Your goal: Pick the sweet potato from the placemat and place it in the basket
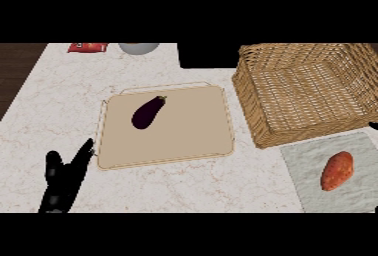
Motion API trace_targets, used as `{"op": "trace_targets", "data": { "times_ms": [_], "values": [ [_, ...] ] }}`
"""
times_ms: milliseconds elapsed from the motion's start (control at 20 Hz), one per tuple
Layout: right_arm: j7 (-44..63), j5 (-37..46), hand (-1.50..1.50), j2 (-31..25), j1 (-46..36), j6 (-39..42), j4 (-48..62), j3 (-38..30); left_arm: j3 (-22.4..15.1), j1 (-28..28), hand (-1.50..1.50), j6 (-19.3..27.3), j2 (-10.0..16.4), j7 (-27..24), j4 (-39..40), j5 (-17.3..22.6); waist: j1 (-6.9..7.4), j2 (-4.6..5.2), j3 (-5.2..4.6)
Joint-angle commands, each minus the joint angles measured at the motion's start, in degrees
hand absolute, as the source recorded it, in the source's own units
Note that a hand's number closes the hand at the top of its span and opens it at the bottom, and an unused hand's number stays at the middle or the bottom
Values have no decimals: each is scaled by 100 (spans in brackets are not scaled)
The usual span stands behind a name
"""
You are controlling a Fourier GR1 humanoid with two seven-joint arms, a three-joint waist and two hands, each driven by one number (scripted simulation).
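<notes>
An orange sweet potato (337, 171) lies on a grey placemat (308, 156) at the lower right of the counter. Just behind the mat stands a large woven basket (310, 85), with nothing in it. My left hand (63, 180) rests at the lower left with its fingers straight and pointing up, far from the sweet potato. At the right edge only a small black tip of my right hand (373, 125) shows, beside the basket's near corner and above the mat; the remainder is out of view.
A dark purple eggplant (148, 112) lies on a tan board (184, 135) in the middle of the counter. At the back are a red packet (87, 47), a grey bowl (139, 48) and a black block (207, 56).
</notes>
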Motion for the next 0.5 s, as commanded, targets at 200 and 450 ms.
{"op": "trace_targets", "data": {
  "times_ms": [200, 450],
  "values": [
    [-769, 773, -150, 441, -239, -207, 773, -43, 159, 63, 0, -81, -161, 232, 4, -107, 5, 39, -46],
    [-824, 1101, -150, 671, -752, -310, 1375, 74, 78, 201, 0, -181, -249, 210, -52, -250, 32, 44, -46]
  ]
}}
